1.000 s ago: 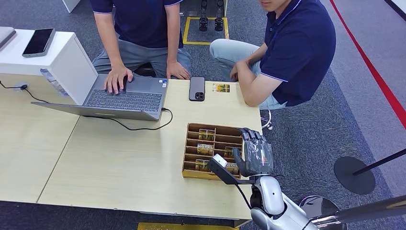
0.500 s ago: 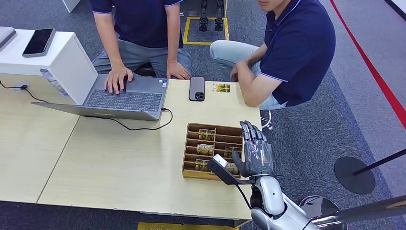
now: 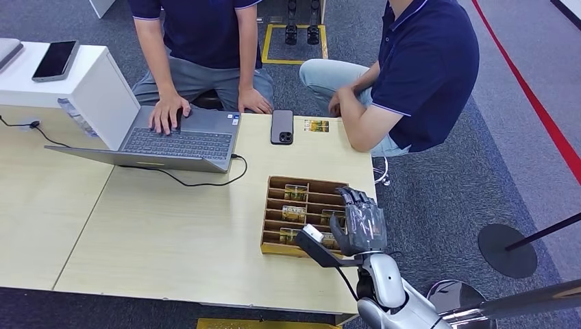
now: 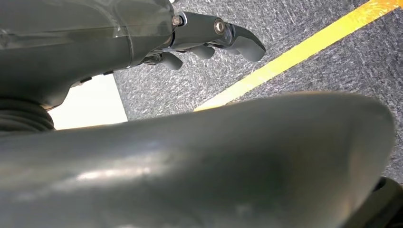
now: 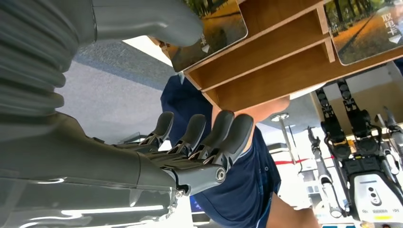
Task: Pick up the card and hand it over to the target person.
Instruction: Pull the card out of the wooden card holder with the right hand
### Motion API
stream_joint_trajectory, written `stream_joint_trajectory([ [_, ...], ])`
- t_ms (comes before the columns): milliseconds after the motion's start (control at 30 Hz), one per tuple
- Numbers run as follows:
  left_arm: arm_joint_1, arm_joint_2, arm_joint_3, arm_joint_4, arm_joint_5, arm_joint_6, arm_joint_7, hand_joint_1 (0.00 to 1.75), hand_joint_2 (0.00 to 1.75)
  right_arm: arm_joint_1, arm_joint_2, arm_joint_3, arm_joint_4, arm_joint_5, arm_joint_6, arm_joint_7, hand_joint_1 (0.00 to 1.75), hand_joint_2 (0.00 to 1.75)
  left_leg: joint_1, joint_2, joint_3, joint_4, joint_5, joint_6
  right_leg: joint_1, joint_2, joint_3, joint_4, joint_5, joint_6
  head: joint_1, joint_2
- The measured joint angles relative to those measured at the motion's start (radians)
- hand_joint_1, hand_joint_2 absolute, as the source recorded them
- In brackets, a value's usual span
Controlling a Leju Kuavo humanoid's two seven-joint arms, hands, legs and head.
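A wooden slotted box (image 3: 274,205) near the table's right front corner holds several picture cards (image 3: 293,214), one per slot. My right hand (image 3: 360,223) hovers at the box's right side, its fingers bent forward over the right-hand slots and holding nothing. In the right wrist view the thumb (image 5: 142,19) lies against the edge of one card (image 5: 216,26), while the dark fingers (image 5: 204,137) stay apart from it, outside the box wall (image 5: 275,71). A second card (image 5: 366,28) sits in a neighbouring slot. My left hand (image 4: 95,42) hangs over the carpet, its fingers (image 4: 209,40) loose and empty.
One person in a dark blue shirt (image 3: 418,75) sits at the table's right far corner, forearm on the table. Another person (image 3: 199,34) types on a laptop (image 3: 178,140). A phone (image 3: 281,127) and a loose card (image 3: 316,125) lie beyond the box. A cable (image 3: 205,179) crosses the table.
My right hand has come down from its raised, upright pose and its fingers have bent forward over the box's right side. The person on the right has leaned back slightly.
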Motion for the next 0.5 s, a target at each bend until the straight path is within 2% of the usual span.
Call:
stream_joint_trajectory([
  [100,0.000,0.000,-0.001,0.000,-0.002,-0.002,0.000,0.00,0.00,0.000,0.000,0.001,0.002,-0.008,0.002,-0.003,0.86,1.75,0.000,-0.001,-0.001,0.001,0.000,0.000,0.000,-0.001,-0.001,0.001,-0.001,0.001,0.000,0.000],
  [167,-0.001,-0.001,-0.001,0.000,-0.003,-0.002,-0.001,0.00,0.00,-0.001,0.001,0.003,0.006,-0.015,0.004,-0.007,1.03,1.75,0.000,-0.001,-0.002,0.001,-0.001,0.000,0.000,-0.001,-0.001,0.001,-0.001,0.001,0.000,0.000],
  [233,-0.002,-0.002,-0.001,0.001,-0.004,-0.002,-0.002,0.00,0.00,-0.002,0.003,0.007,0.011,-0.022,0.005,-0.013,1.12,1.75,0.000,-0.001,-0.002,0.001,0.000,0.000,0.000,-0.001,-0.001,0.001,-0.001,0.002,0.000,0.000],
  [333,-0.002,-0.002,0.000,0.002,-0.004,-0.002,-0.001,0.00,0.00,-0.003,0.006,0.010,0.015,-0.025,0.003,-0.017,1.01,1.75,0.000,-0.001,-0.002,0.001,0.000,-0.001,0.000,-0.001,-0.001,0.001,-0.001,0.002,0.000,0.000],
  [500,-0.002,-0.002,0.000,0.002,-0.004,-0.002,-0.001,0.00,0.00,-0.003,0.006,0.011,0.017,-0.026,0.002,-0.017,0.99,1.75,0.000,-0.001,-0.001,0.001,0.000,0.000,0.000,0.000,-0.001,0.001,0.000,0.001,0.000,0.000],
])
